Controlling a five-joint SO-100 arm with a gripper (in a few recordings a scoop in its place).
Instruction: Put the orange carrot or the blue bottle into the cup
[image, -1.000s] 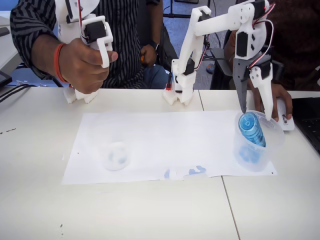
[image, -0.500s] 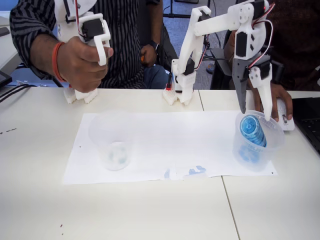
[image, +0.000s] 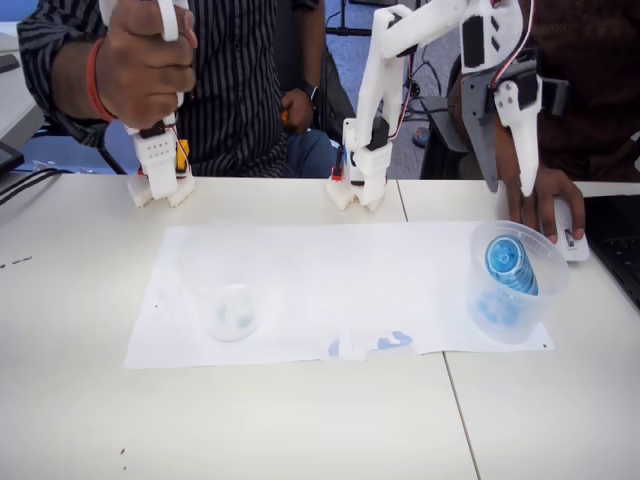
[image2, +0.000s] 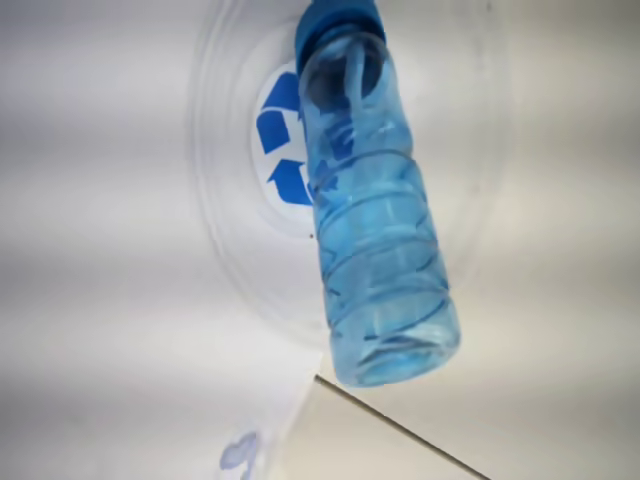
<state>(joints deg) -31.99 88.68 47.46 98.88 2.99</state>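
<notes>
At right of the fixed view, the bottle (image: 511, 265) is seen leaning cap-down inside the cup (image: 490, 309), directly below the gripper (image: 508, 188), whose fingers are spread and hold nothing.

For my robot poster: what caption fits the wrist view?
Blue bottle leaning cap-down inside the clear cup, over its blue recycling mark.

white tabletop (image: 300, 420) bearing a white paper sheet (image: 330, 290); on the sheet, the cup (image: 515, 290) at right, a narrower clear cup (image: 225, 285) at left.
</notes>
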